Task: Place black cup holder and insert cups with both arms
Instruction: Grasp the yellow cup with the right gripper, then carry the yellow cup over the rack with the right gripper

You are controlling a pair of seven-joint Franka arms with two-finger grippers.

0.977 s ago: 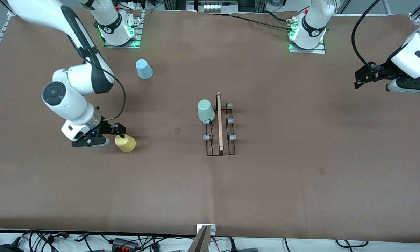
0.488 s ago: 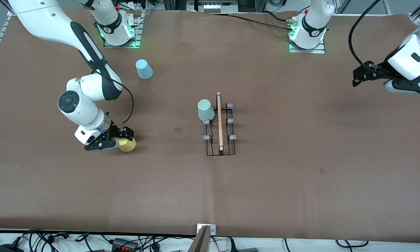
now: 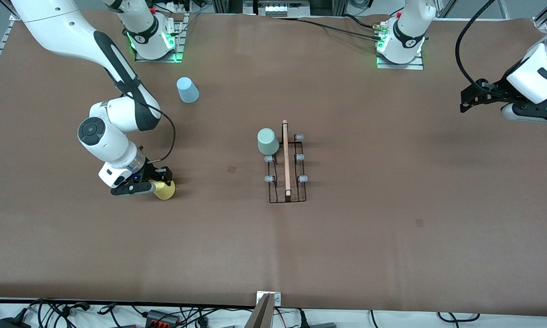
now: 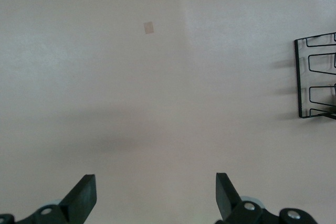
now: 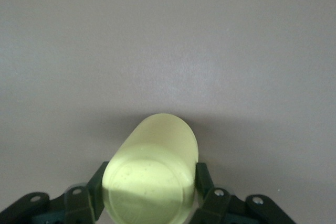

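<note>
The black cup holder [image 3: 287, 193] stands mid-table, its wooden rod [image 3: 285, 155] on top; its wire edge shows in the left wrist view [image 4: 315, 77]. A mint green cup [image 3: 267, 142] sits on one of its pegs, on the side toward the right arm. A light blue cup [image 3: 187, 89] stands upside down near the right arm's base. The yellow cup [image 3: 166, 190] stands upside down on the table. My right gripper [image 3: 157, 182] is shut on it, with fingers [image 5: 202, 177] pressed on both sides of the cup [image 5: 152, 177]. My left gripper [image 3: 465, 99] is open and empty, up over the left arm's end of the table [image 4: 156, 190].
Two small square marks are on the brown table cover [image 3: 231, 169] [image 3: 419, 222]. The arm bases [image 3: 155, 41] [image 3: 401, 45] stand along the edge farthest from the front camera. Cables lie along the nearest edge [image 3: 164, 314].
My right gripper moved toward the yellow cup, came around it and closed on it; the cup shifted slightly. My left gripper drifted a little over its end of the table.
</note>
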